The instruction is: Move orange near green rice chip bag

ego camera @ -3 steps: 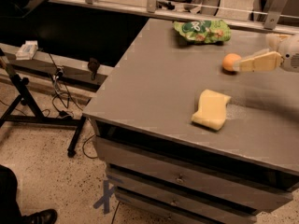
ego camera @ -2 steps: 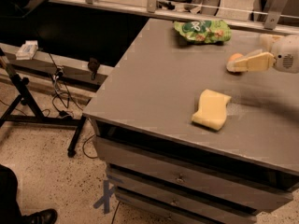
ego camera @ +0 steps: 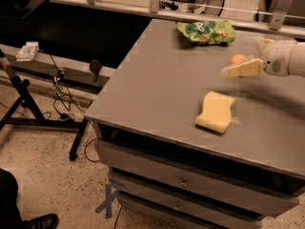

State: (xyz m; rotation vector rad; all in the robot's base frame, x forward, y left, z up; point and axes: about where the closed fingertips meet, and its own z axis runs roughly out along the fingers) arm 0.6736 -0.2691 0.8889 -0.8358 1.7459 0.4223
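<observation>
The orange (ego camera: 237,58) lies on the grey table (ego camera: 157,75) at the right, a short way in front of the green rice chip bag (ego camera: 206,32), which lies crinkled at the table's far edge. My gripper (ego camera: 243,61) reaches in from the right at the orange. Its jaws are open; one pale finger (ego camera: 240,69) lies just in front of the orange and hides its lower part, and the other shows behind it. The orange sits between them, not lifted.
A pale yellow wavy sponge (ego camera: 215,111) lies on the table in front of the gripper. The table has drawers (ego camera: 181,180) below its front edge. A black stand and cables (ego camera: 57,80) are on the floor at the left.
My gripper has slid left past the orange. The orange was beside the fingertip, then hidden, and now shows between the fingers. Bag and sponge have not moved.
</observation>
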